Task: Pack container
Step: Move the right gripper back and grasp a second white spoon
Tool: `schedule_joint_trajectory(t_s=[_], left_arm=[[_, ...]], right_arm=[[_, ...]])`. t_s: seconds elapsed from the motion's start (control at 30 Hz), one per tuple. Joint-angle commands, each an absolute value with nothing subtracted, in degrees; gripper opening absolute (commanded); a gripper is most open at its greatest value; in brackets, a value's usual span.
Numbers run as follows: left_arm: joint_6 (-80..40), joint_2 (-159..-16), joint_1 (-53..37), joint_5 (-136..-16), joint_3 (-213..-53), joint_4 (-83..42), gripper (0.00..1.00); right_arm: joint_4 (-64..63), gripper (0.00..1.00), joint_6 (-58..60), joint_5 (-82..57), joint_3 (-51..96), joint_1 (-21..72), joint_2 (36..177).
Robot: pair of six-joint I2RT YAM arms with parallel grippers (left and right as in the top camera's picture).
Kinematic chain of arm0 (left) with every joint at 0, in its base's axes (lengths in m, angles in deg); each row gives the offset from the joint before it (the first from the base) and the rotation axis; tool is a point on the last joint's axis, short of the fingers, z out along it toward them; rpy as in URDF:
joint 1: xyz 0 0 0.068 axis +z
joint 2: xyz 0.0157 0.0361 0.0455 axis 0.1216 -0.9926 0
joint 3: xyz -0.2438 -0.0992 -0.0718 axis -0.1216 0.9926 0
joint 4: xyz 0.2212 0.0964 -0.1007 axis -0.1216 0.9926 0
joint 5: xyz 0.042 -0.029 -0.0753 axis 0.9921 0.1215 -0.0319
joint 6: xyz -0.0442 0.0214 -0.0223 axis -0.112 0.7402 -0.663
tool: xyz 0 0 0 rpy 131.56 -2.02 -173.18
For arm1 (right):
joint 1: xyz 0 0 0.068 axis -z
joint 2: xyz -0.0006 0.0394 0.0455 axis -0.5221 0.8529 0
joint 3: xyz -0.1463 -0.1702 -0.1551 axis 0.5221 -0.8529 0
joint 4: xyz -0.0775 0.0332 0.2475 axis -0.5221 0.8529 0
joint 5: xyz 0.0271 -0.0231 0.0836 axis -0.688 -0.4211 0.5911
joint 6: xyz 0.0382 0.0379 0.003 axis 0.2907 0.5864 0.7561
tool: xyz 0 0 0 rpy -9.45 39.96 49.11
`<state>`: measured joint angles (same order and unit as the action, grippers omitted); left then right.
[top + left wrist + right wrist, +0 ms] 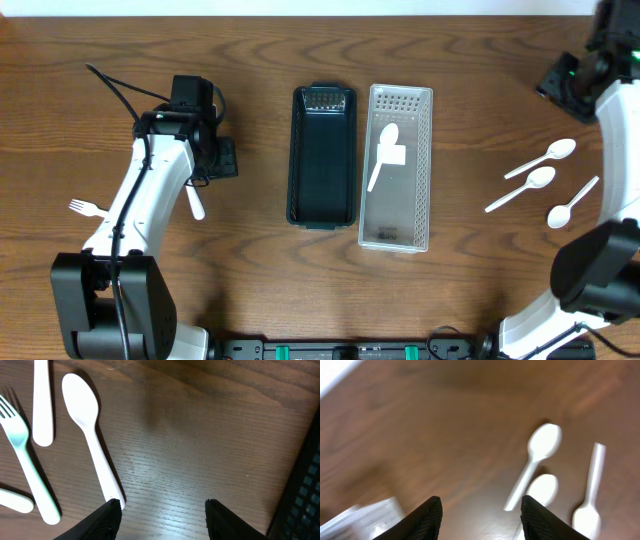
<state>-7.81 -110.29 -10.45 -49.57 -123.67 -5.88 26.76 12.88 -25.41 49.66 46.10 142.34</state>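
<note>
A dark green container [320, 155] and a clear container [424, 170] stand side by side mid-table. One white spoon [383, 150] lies in the clear one. My left gripper [222, 158] is open and empty, left of the dark container. In the left wrist view its fingers [162, 507] hover over bare wood, with a white spoon [85, 415] ending at the left fingertip and a pale fork [22, 445] beyond. My right gripper [560, 80] is open and empty at the far right [481, 505]. Three white spoons [545, 158] [525, 187] [572, 203] lie below it.
A fork [85, 208] and a spoon [195, 205] lie beside the left arm. Two more white handles [42, 400] [15, 501] show in the left wrist view. The dark container's wall [305, 495] is at that view's right edge. The clear container's corner [365, 515] shows in the right wrist view.
</note>
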Motion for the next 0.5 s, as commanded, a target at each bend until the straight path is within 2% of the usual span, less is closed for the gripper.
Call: schedule_joint_trajectory(t_s=[0.0, 0.47], left_arm=[[-7.83, -110.86, -10.27, -49.29, -124.65, -5.72, 0.58], [-7.85, -110.86, -10.27, -49.29, -124.65, -5.31, 0.57]], right_arm=[[27.52, 0.54, 14.32, -25.30, 46.36, 48.29, 146.12], [15.85, 0.56, 13.71, -25.34, 31.62, 50.72, 151.41]])
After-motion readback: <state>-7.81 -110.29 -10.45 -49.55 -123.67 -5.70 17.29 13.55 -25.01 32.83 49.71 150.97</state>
